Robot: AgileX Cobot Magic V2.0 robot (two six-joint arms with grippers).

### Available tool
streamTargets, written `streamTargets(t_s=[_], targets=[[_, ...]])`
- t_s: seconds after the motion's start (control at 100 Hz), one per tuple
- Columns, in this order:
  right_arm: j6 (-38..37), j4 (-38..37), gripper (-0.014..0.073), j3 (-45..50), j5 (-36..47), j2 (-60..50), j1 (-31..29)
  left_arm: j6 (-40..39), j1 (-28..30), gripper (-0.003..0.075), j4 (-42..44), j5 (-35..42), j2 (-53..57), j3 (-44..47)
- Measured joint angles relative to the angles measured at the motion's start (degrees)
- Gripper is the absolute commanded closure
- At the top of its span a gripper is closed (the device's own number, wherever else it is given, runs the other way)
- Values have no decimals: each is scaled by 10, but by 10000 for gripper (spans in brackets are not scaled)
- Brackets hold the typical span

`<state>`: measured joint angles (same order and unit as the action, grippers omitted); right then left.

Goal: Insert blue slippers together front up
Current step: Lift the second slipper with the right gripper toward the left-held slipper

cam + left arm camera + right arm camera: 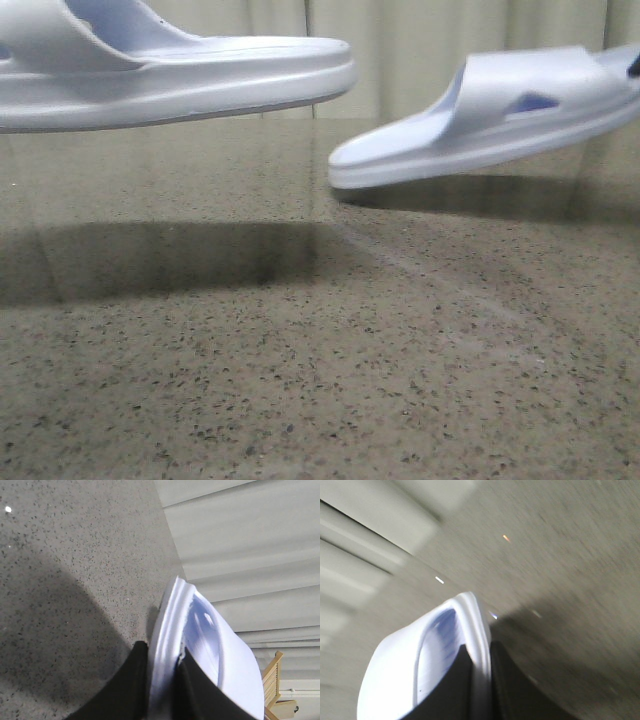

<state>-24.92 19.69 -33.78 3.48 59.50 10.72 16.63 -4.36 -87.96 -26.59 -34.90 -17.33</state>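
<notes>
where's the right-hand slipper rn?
Front view, right side: the right slipper hangs above the table, toe tilted down toward the left slipper, a gap between them.

Left claw [161, 690] and right claw [481, 690] each clamp a slipper's sole edge.

Left gripper [161, 687] with two broad matte black fingers [125, 690], smooth and gently curved, widening away from the tips, right gripper [479, 690] with matching plain black fingers [512, 690], blurred, no markings, screws or cables visible
</notes>
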Motion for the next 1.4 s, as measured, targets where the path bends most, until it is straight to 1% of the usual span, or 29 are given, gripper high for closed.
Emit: streamTargets(t_s=[0.12, 0.24, 0.39, 0.59, 0.77, 0.84, 0.92, 0.99, 1.08, 1.401], targets=[[0, -20, 701, -44, 1, -37, 0, 0, 0, 704, 3, 0, 0, 0], [0, -40, 701, -85, -27, -79, 0, 0, 0, 704, 4, 0, 0, 0], [0, -48, 701, -119, -106, -121, 0, 0, 0, 704, 4, 0, 0, 0], [0, -45, 701, -123, -214, -175, 0, 0, 0, 704, 7, 0, 0, 0], [2, -11, 701, -123, -297, -203, 0, 0, 0, 704, 10, -10, 0, 0], [24, 16, 701, -123, -322, -206, 0, 0, 0, 704, 11, -16, -1, 0], [66, 62, 701, -123, -347, -206, 0, 0, 0, 704, 11, -24, -1, 0], [100, 97, 701, -123, -360, -206, 0, 0, 0, 704, 11, -34, -1, 0], [123, 120, 701, -123, -370, -206, 0, 0, 0, 704, 9, -47, -1, 0], [133, 145, 701, -123, -393, -206, 0, 0, 0, 704, -25, -82, -1, 0]])
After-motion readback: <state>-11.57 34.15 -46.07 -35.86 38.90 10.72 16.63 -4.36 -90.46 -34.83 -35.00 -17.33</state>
